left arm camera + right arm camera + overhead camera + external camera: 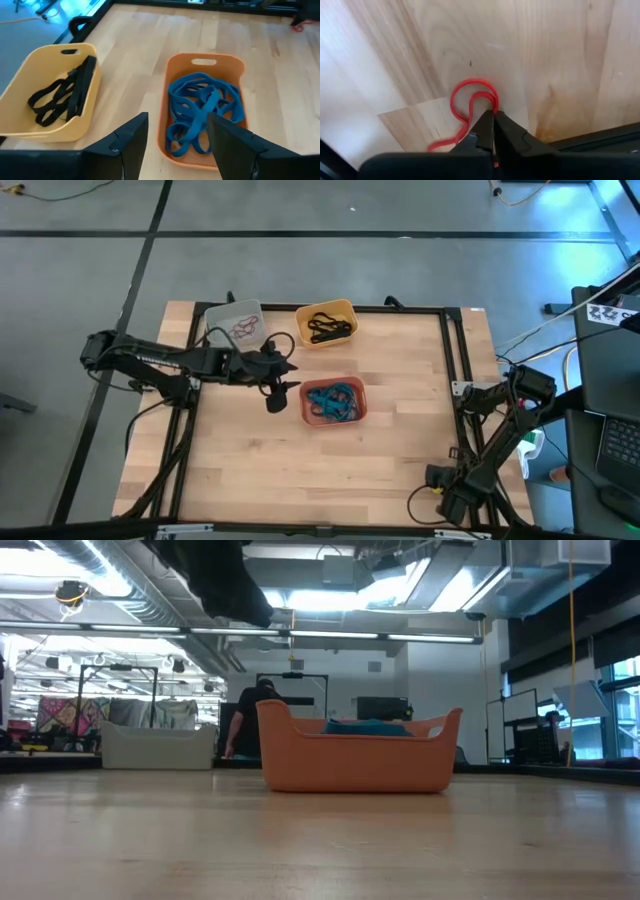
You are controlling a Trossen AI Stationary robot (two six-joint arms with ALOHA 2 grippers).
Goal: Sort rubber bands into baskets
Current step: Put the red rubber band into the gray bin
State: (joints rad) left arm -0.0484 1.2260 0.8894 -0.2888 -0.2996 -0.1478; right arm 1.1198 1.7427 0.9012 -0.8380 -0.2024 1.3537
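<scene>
The right gripper [493, 116] is at the right edge of the table [400, 470], near the front corner, its fingers pressed together on a red rubber band [470, 107] that lies on the wood. The strand disappears between the fingertips, so it appears pinched, though the band itself rests flat on the surface. The left gripper [283, 387] hangs over the middle of the table with its fingers partly open and nothing between them, just beside the salmon-red basket [359, 412], which holds a tangle of blue rubber bands [332, 401]. Toward the far edge sit a yellow-orange basket [347, 311] with black rubber bands [328, 329] and a pale grey-white basket [214, 316] with red rubber bands [243, 329] near the far left corner. The bands look very light, thin and floppy; a loop will sag and may snag or stretch when lifted. A pinch across one raised curve of the loop seems the surest hold, since the flat parts hug the wood and could slip from closing fingers
</scene>
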